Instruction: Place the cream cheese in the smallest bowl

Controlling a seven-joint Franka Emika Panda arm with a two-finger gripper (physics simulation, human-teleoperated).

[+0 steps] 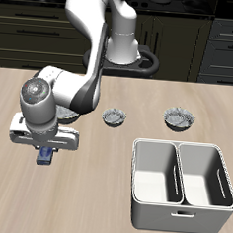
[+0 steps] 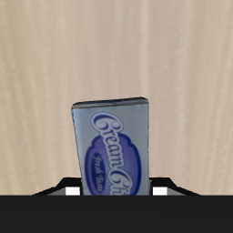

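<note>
The cream cheese (image 2: pixel 111 146) is a pale greyish blue flat box with a darker blue label. It sits between my fingertips (image 2: pixel 69 188), which press on its two long sides. In the exterior view my gripper (image 1: pixel 46 159) is low over the table near the front, shut on the cream cheese (image 1: pixel 46 155). I cannot tell whether the box is off the table. The smallest bowl (image 1: pixel 115 117), speckled with a dark scalloped rim, stands farther back toward the table's middle, well apart from my gripper.
A wider similar bowl (image 1: pixel 179 117) stands to the right of the smallest one. A white two-compartment bin (image 1: pixel 181 175) stands near the front edge beside them. My arm's body (image 1: pixel 78 96) hides the table behind the gripper.
</note>
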